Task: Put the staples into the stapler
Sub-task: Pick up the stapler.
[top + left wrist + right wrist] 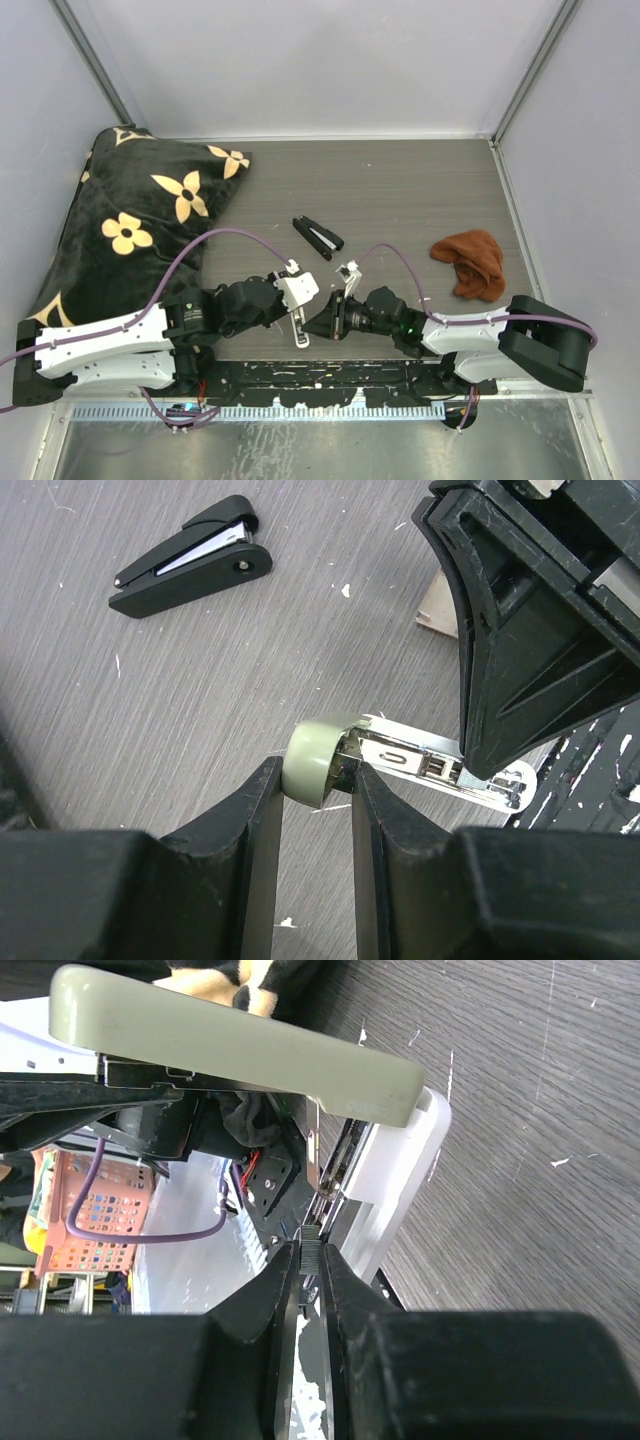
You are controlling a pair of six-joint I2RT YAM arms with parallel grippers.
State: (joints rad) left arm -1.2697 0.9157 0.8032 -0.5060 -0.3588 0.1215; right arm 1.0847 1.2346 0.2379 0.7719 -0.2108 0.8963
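Left tool (pixel 317 780) clamped green stapler (pixel 400 758) by its end, right tool (pixel 310 1260) pinched staples (pixel 311 1251) beside it, black stapler (pixel 190 555) lay farther on table (pixel 150 730).

Grey table (pixel 400 190) with pillow (pixel 130 220), black stapler (pixel 318 237), cloth (pixel 472 262)

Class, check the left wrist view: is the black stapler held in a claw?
No, the black stapler lies free on the table, apart from the left claw, which grips the pale green stapler at its rounded end.
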